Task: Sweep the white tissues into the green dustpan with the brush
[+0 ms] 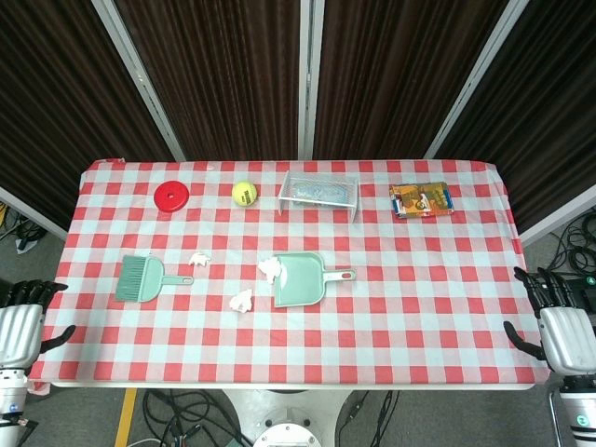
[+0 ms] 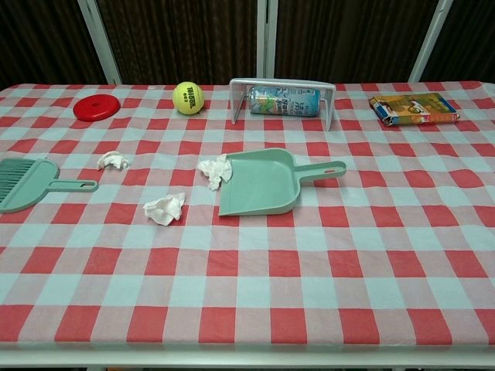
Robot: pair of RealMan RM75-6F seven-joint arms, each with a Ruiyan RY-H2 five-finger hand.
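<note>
Brush (image 1: 141, 278) lies flat, well left of the dustpan (image 1: 300, 280), bristles away from the pan, handle pointing right toward it; long axis runs left-right. Left hand (image 1: 22, 321) is off the table's near-left corner, fingers apart, holding nothing; it is judged the nearer hand to the brush. Right hand (image 1: 562, 326) is also empty, fingers spread, well right of the pan. Three tissues (image 2: 165, 208) lie between brush and pan mouth, one touching the pan's left lip.

Red disc (image 1: 171, 196), tennis ball (image 1: 244, 193), white rack (image 1: 319, 191), snack packet (image 1: 421, 199)
</note>
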